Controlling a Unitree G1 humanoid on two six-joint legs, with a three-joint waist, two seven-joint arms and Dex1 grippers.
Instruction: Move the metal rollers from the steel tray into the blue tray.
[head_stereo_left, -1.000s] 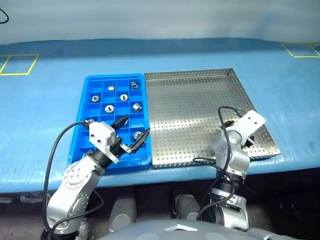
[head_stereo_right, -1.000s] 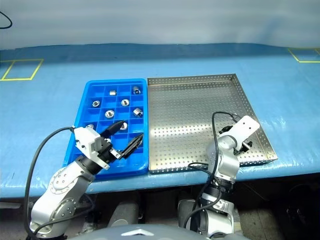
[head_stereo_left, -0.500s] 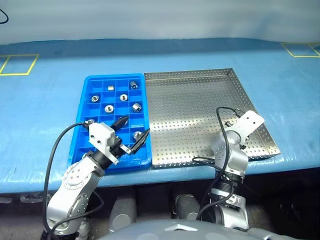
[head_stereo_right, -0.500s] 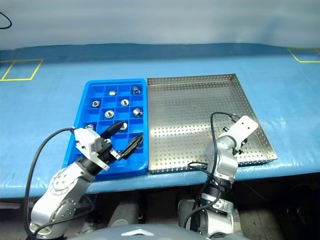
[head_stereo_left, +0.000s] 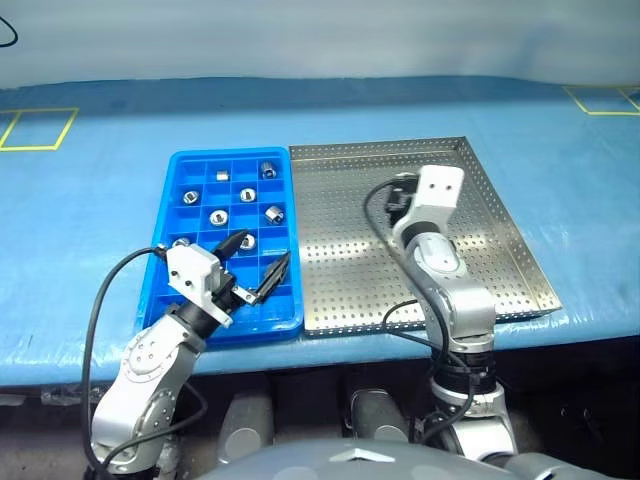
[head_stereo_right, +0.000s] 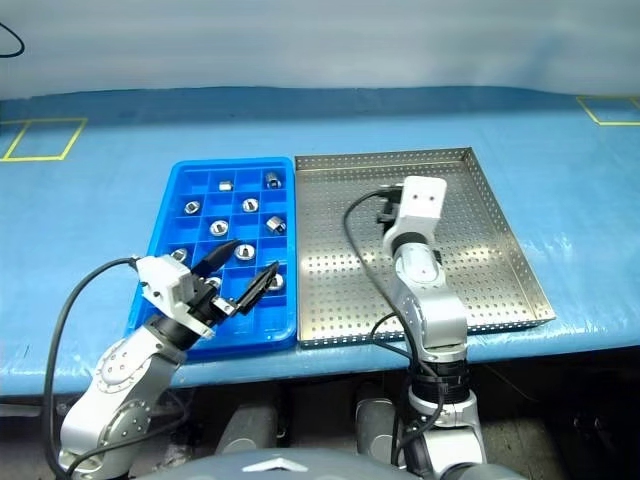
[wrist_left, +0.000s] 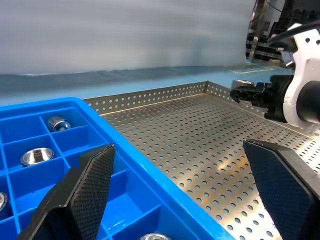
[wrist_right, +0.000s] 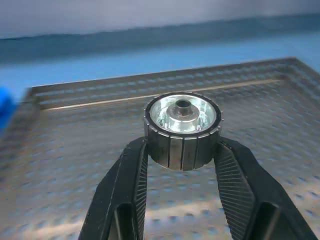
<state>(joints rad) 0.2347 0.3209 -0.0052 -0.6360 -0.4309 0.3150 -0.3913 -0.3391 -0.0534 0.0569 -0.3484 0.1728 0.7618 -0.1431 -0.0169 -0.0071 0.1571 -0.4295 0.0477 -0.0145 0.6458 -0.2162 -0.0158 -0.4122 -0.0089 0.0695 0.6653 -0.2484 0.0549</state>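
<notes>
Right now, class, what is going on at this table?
A two-armed robot is sorting rollers. Its right gripper is shut on a roller and holds it above the steel tray, whose floor looks bare of rollers. The left gripper hangs open over the near end of the blue tray, where several rollers already sit in separate compartments.

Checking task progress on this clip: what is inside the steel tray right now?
The steel tray shows only bare perforated floor; no loose rollers lie on it. The right gripper hangs above it, shut on one metal roller. The floor beneath the right arm is bare too.
</notes>
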